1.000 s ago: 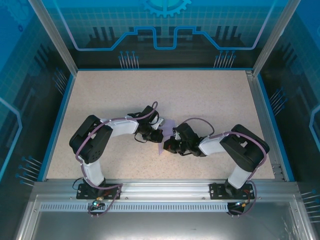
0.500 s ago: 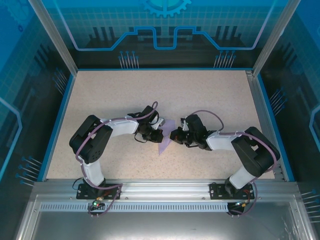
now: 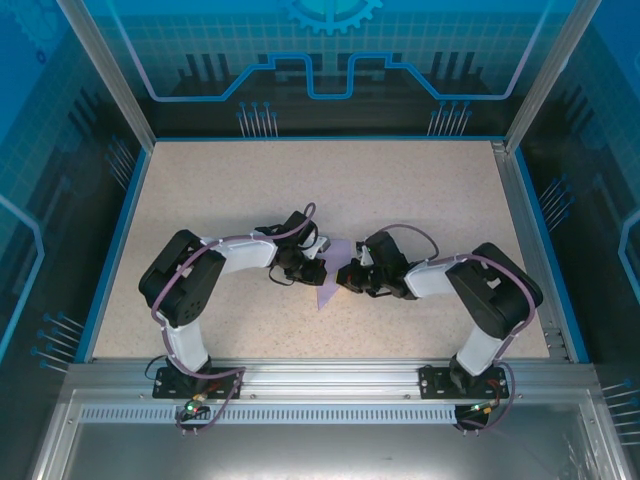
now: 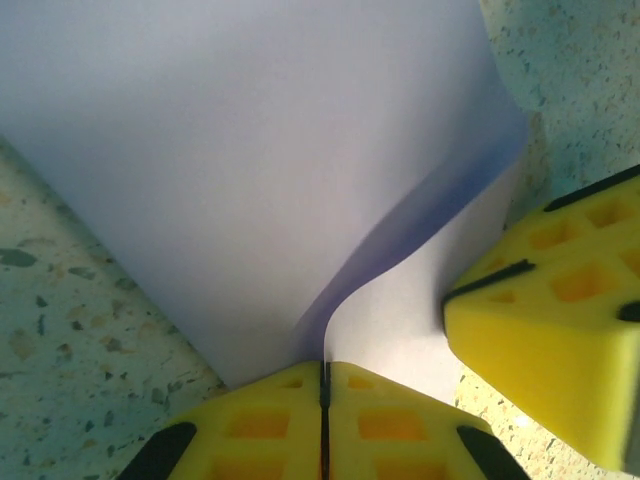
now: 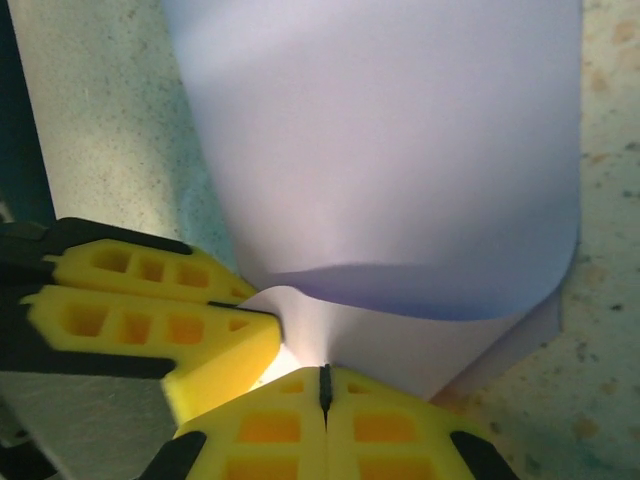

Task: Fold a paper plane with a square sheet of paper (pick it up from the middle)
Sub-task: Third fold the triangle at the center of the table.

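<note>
**Position of the work.** The thin pale-purple square sheet of paper (image 3: 327, 290) lies near the centre of the speckled beige worktop (image 3: 400, 190). It sits between the two claws, which meet over it from either side. The sheet is partly folded. An upper layer curves up and over a lower layer that lies flat on the worktop, and a soft shadowed bend runs between the two.

**Left claw.** In the top view, the left claw (image 3: 320, 271) sits at the left edge of the sheet. In the left wrist view, its yellow ribbed fingers (image 4: 260, 430) are nearly closed. The bend of the sheet of paper (image 4: 250, 150) runs straight down into the seam between them. The left claw (image 4: 322, 415) is clamped on the paper at that point.

**Right claw.** In the top view, the right claw (image 3: 346, 280) sits at the right edge of the sheet. In the right wrist view, the right claw (image 5: 325, 415) is fully closed, yellow finger against yellow finger. The flat lower layer of the sheet of paper (image 5: 380, 150) reaches its tips. It cannot be determined whether any paper is pinched in that seam.

**Relation of the claws.** The two claws stand just beside each other. The left claw (image 5: 240, 310) shows at the left of the right wrist view. The right claw (image 4: 500, 300) shows at the right of the left wrist view, resting on the lower layer.
</note>
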Robot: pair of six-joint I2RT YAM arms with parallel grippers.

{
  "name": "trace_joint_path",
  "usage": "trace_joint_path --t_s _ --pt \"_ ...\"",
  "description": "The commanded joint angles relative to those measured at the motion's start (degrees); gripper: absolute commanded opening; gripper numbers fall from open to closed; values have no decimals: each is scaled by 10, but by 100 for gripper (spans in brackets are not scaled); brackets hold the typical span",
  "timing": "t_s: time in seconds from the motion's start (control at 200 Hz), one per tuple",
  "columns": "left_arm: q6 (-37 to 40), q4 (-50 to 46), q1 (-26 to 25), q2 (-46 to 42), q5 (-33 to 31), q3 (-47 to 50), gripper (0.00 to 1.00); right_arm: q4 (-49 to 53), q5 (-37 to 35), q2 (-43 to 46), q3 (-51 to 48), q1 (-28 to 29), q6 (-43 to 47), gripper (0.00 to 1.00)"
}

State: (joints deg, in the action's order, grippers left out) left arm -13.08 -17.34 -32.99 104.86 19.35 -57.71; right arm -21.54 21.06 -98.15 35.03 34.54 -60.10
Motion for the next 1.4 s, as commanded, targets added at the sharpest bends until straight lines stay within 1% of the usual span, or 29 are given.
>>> trace_joint_path --t_s 0.0,0.075,0.19,0.345,0.45,0.61,0.78,1.085,1.24,1.39 --pt "18 -34 1 24 0 2 10 -8 -2 -20 0 1 12 4" --pt "18 -34 2 24 -1 3 10 -9 -7 -30 -6 0 13 4" --pt "18 -35 2 25 -2 2 10 -23 11 -34 -7 -4 10 4" --pt "19 -36 1 24 -3 2 10 20 10 26 5 -14 29 6" --pt "19 -37 2 25 -2 2 10 34 17 51 9 -32 44 5" --pt "19 -37 2 25 0 2 10 18 44 31 13 -57 49 5" --pt "18 -38 2 22 -2 3 10 7 55 6 20 -63 49 5" --pt "20 -40 2 23 -1 4 10 19 27 -24 -2 -70 63 5" --pt "20 -38 2 23 -2 6 10 29 23 -18 -4 -71 63 6" --pt "20 -39 2 24 -1 5 10 54 25 16 11 -75 69 7"
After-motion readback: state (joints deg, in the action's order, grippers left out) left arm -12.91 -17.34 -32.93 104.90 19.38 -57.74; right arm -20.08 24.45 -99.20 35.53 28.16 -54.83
